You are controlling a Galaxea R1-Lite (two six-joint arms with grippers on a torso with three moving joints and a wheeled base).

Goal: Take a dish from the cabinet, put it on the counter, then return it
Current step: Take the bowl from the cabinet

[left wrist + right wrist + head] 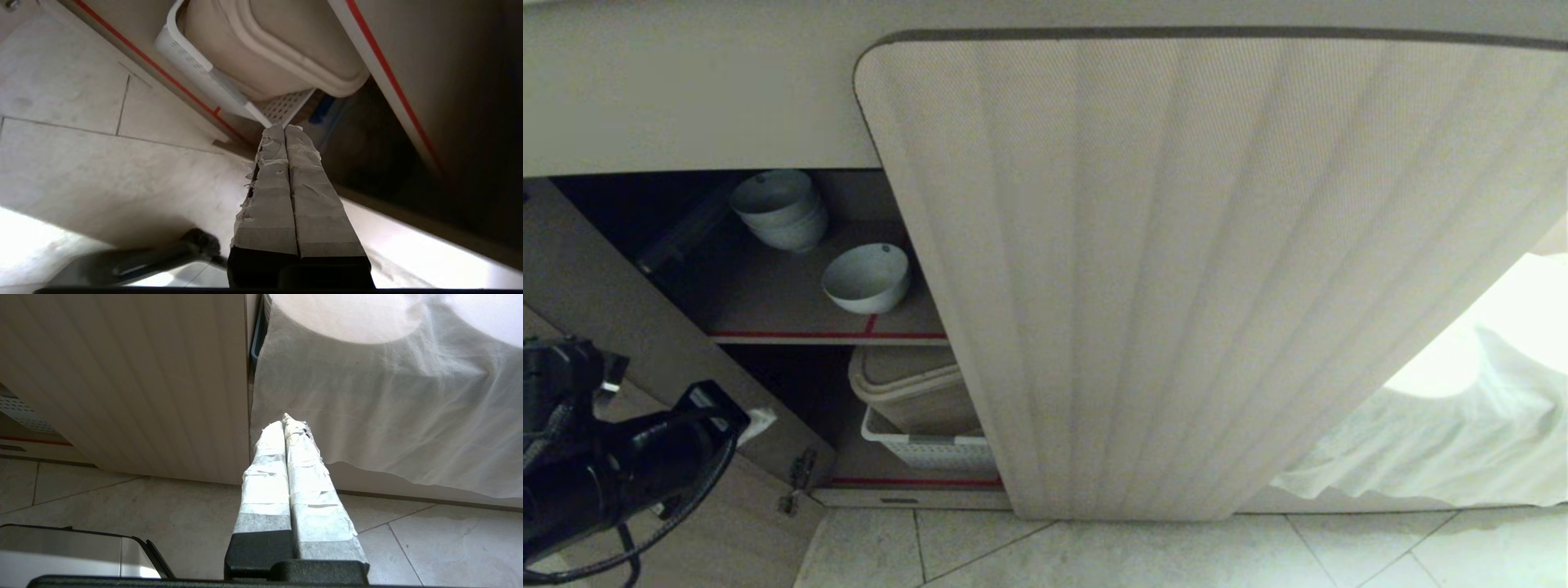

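The cabinet door looks matt, with a fine woven-looking texture over its vertical flutes, and its hinges look like bare metal; the shelves look like smooth matt board edged with a red stripe. The dish and the stack of bowls are white and smooth like glazed ceramic, the basket is perforated white plastic, and the bin in it is smooth matt beige plastic. A white cloth hangs soft and creased, the floor is smooth pale tile, and both grippers' fingers are wrapped in rough, frayed whitish tape.
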